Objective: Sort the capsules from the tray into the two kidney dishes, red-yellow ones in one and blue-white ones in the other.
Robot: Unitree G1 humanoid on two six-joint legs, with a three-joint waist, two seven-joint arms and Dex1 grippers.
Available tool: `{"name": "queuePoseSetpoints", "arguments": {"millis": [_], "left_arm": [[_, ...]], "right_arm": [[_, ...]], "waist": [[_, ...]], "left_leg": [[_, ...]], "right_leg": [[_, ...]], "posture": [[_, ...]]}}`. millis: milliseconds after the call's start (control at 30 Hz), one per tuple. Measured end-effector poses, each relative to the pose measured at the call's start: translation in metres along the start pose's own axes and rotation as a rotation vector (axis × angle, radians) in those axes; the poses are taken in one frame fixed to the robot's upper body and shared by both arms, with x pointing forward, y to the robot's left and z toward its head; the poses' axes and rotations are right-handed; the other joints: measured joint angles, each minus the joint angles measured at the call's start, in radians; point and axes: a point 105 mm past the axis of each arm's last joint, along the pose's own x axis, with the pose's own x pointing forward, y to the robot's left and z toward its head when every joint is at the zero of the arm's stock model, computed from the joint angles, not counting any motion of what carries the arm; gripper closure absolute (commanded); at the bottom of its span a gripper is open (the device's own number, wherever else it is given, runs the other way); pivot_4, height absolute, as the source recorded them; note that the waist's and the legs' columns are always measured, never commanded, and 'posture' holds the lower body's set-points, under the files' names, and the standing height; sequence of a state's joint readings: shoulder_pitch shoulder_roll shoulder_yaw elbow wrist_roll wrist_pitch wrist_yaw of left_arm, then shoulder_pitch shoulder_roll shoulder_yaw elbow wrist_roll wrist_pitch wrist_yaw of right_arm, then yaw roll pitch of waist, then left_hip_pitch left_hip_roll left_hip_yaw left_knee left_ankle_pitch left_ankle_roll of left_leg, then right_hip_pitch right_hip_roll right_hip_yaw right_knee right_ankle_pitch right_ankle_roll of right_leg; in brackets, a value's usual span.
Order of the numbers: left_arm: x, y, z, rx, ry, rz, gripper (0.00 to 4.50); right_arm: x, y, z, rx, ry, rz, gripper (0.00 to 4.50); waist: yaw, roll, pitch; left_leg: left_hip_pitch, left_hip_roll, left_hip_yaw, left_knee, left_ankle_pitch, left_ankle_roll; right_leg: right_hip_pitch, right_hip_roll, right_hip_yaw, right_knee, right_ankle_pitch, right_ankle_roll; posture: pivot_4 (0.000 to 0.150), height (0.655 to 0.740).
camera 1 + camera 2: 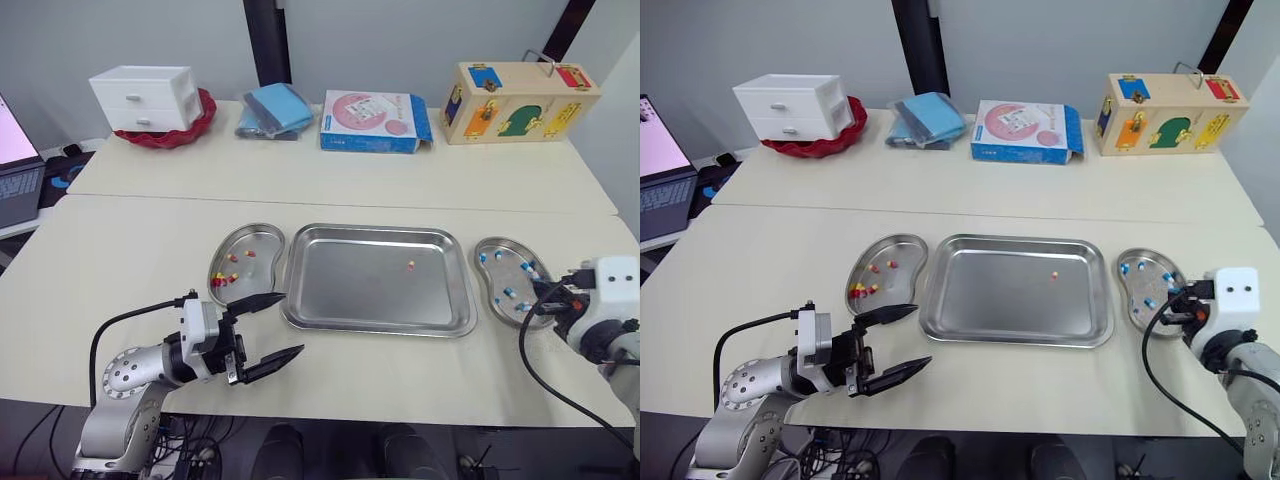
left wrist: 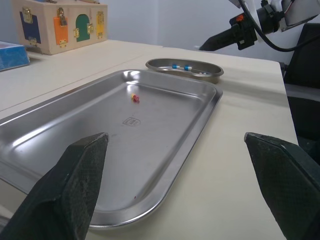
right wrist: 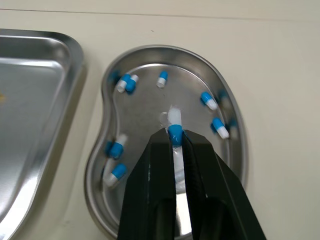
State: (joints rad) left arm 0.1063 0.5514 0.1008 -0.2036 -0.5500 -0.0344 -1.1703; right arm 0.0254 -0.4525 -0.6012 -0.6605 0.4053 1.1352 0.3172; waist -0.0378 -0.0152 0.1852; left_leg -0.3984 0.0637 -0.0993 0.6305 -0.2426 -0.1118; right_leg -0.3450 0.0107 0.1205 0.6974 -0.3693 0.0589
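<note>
Capsule (image 3: 174, 124), blue-white, sits pinched in my right gripper (image 3: 174, 136) over the right kidney dish (image 3: 150, 48), long axis along the fingers (image 3: 155, 170), white end outward. Left gripper (image 1: 292, 322) gapes wide beside the tray (image 1: 380, 328).

Left tool (image 1: 291, 322) — black fingers (image 1: 258, 302), silver arm (image 1: 130, 372), black cable (image 1: 130, 318)

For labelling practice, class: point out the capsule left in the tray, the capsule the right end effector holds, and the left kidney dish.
Capsule in tray (image 1: 411, 265), left eye view, its middle.
Held blue-white capsule (image 3: 174, 125), right wrist view, where white meets blue.
Left kidney dish (image 1: 248, 227), left eye view, far rim.
</note>
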Motion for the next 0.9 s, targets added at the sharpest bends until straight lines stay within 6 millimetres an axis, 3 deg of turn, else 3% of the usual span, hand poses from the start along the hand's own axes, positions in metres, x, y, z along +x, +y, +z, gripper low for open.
{"name": "queuePoseSetpoints", "arguments": {"millis": [200, 367, 500, 600, 767, 900], "left_arm": [[-0.002, -0.001, -0.002, -0.008, 0.000, 0.011, 0.00], [-0.004, 0.002, -0.002, -0.012, 0.004, 0.044, 0.00], [-0.011, 0.004, -0.002, -0.032, 0.039, 0.115, 0.00], [-0.028, 0.006, -0.006, -0.071, 0.129, 0.192, 0.00], [-0.074, 0.020, -0.012, -0.106, 0.319, 0.364, 0.00], [-0.125, 0.034, -0.014, -0.110, 0.461, 0.510, 0.00]], "right_arm": [[0.000, -0.003, -0.005, 0.022, 0.011, 0.000, 1.78], [-0.002, -0.004, -0.007, -0.004, 0.008, 0.023, 0.14], [-0.008, 0.004, -0.007, -0.129, -0.010, 0.102, 0.07], [-0.015, 0.022, -0.008, -0.217, -0.054, 0.225, 0.07], [-0.035, 0.041, -0.013, -0.407, -0.104, 0.439, 0.07], [-0.056, 0.040, -0.039, -0.475, 0.002, 0.603, 0.07]], "waist": [[0.000, 0.000, 0.000], [0.001, 0.000, 0.000], [0.001, 0.000, 0.000], [0.000, 0.000, 0.000], [0.002, 0.000, 0.000], [0.005, -0.001, 0.001]], "left_leg": [[0.000, 0.000, 0.000, 0.000, 0.000, 0.000], [0.000, 0.000, 0.000, 0.000, 0.000, 0.000], [0.000, 0.000, 0.000, 0.000, 0.000, 0.000], [0.000, 0.000, 0.000, 0.000, 0.000, 0.000], [0.001, 0.000, 0.000, 0.000, 0.000, 0.000], [0.001, 0.000, 0.001, 0.000, 0.000, 0.000]], "right_leg": [[0.000, 0.000, 0.000, 0.000, 0.000, 0.000], [0.000, 0.000, 0.000, 0.000, 0.000, 0.000], [0.000, 0.000, 0.000, -0.001, 0.000, 0.000], [0.000, 0.000, 0.000, -0.001, 0.000, 0.000], [0.002, 0.000, 0.000, -0.001, 0.000, 0.000], [0.002, -0.001, 0.000, -0.002, 0.000, 0.000]], "posture": [[0.150, 0.7302], [0.150, 0.7302], [0.150, 0.7302], [0.150, 0.7302], [0.150, 0.7302], [0.150, 0.7302]]}}
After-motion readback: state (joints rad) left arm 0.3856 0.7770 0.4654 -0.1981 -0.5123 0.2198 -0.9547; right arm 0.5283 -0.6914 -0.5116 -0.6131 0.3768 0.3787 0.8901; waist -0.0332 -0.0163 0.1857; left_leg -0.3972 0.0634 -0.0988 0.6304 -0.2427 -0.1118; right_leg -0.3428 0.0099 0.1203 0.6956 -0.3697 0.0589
